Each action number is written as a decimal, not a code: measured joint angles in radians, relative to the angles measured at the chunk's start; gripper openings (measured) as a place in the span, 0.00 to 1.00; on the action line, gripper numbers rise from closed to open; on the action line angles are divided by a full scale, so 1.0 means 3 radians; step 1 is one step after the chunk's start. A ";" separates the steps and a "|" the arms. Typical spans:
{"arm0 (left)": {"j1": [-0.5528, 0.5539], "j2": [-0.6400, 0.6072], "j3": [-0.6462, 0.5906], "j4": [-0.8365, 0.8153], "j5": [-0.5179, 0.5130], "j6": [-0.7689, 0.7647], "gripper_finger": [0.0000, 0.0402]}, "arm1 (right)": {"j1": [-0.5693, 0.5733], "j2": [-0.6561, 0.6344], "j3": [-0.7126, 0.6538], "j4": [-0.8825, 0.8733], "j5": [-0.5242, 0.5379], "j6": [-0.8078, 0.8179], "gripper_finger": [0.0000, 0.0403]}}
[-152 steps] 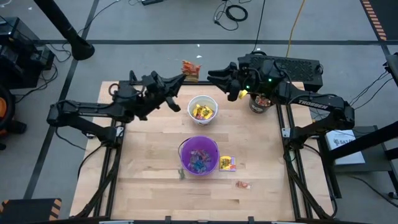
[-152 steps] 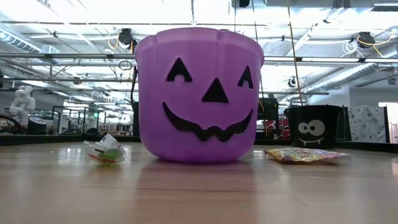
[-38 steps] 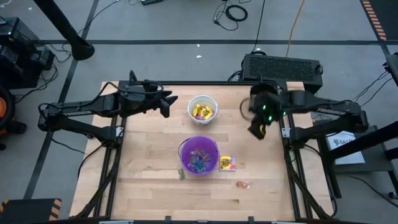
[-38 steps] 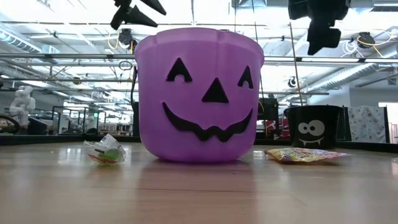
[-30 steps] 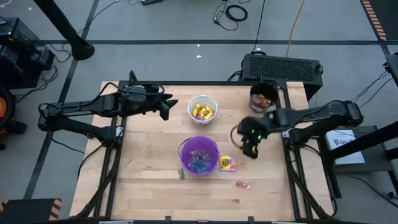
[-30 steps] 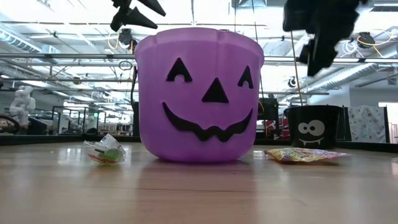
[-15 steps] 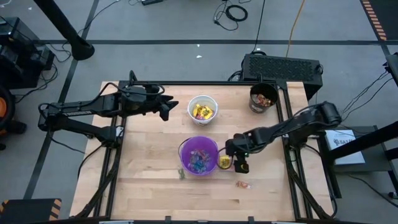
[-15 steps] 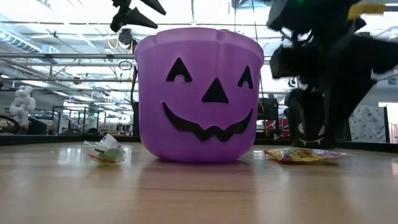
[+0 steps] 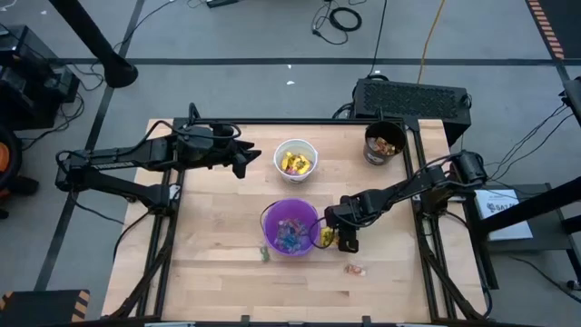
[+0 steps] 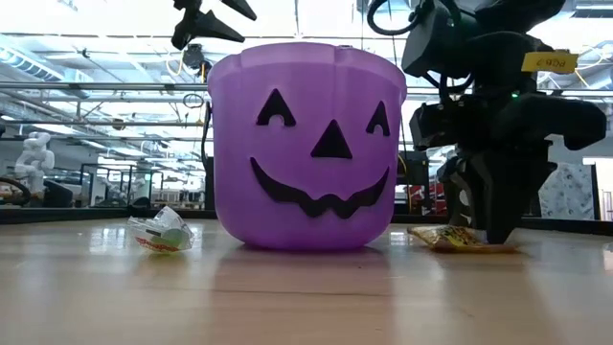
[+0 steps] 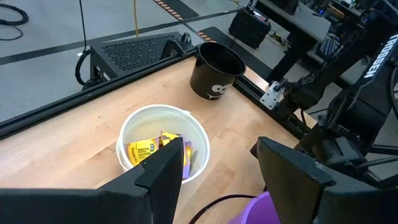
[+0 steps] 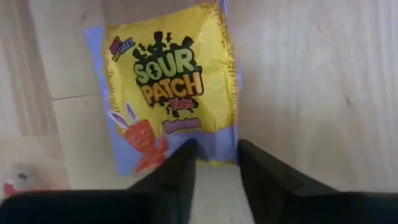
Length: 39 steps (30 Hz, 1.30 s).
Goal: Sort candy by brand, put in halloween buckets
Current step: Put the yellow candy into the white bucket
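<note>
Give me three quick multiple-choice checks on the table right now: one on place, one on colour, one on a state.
1. Where is the right gripper?
A. Over the black bucket
B. Down at the yellow Sour Patch packet beside the purple bucket
C. Over the white bucket

2. What colour is the bucket under the left gripper's camera?
A. White
B. Purple
C. Orange

3. How is the Sour Patch packet?
A. Lifted
B. Inside a bucket
C. Flat on the table

Answers: B, the right gripper stands at the Sour Patch packet by the purple bucket. A, the left gripper looks onto the white bucket. C, it lies on the table.
</note>
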 joint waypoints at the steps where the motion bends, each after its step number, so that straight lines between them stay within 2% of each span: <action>1: -0.0001 0.0000 0.0000 0.0000 0.0000 0.0005 0.53 | 0.0000 -0.0012 -0.0002 0.0001 -0.0018 0.0002 0.23; 6: 0.0000 0.0000 0.0000 -0.0013 -0.0006 0.0027 0.53 | 0.0009 -0.0065 -0.0005 0.0004 -0.0117 0.0025 0.03; 10: 0.0000 0.0000 0.0000 -0.0015 -0.0013 0.0027 0.53 | 0.0005 -0.0182 0.0031 -0.0092 -0.0124 0.0101 0.01; 14: 0.0000 0.0000 0.0000 -0.0018 -0.0015 0.0024 0.53 | 0.0005 -0.0495 0.0212 -0.0413 -0.0246 0.0095 0.00; 20: 0.0000 0.0000 0.0000 -0.0012 -0.0018 0.0005 0.53 | 0.0005 -0.1140 0.0739 -0.1267 -0.0436 0.0222 0.00; 22: -0.0001 0.0000 0.0000 0.0002 -0.0024 0.0005 0.53 | -0.0002 -0.1344 0.0969 -0.1466 -0.0345 0.0368 0.00; 25: 0.0000 0.0000 0.0000 0.0112 -0.0028 0.0008 0.53 | -0.0037 -0.1575 0.1295 -0.1595 0.0160 0.0703 0.00; 29: 0.0000 0.0000 0.0000 0.0371 -0.0028 0.0031 0.53 | -0.0106 -0.1720 0.1697 -0.1526 0.1178 0.0971 0.00; 32: -0.0001 0.0000 0.0000 0.0566 -0.0033 0.0105 0.53 | -0.0163 -0.1735 0.1931 -0.1350 0.1920 0.0967 0.00; 36: 0.0000 0.0000 0.0000 0.0707 -0.0164 0.0181 0.53 | -0.0297 -0.1735 0.2088 -0.1013 0.2773 0.0975 0.00; 39: 0.0000 0.0000 0.0000 0.0724 -0.0268 0.0181 0.53 | -0.0440 -0.1733 0.2096 -0.0708 0.3252 0.1054 0.00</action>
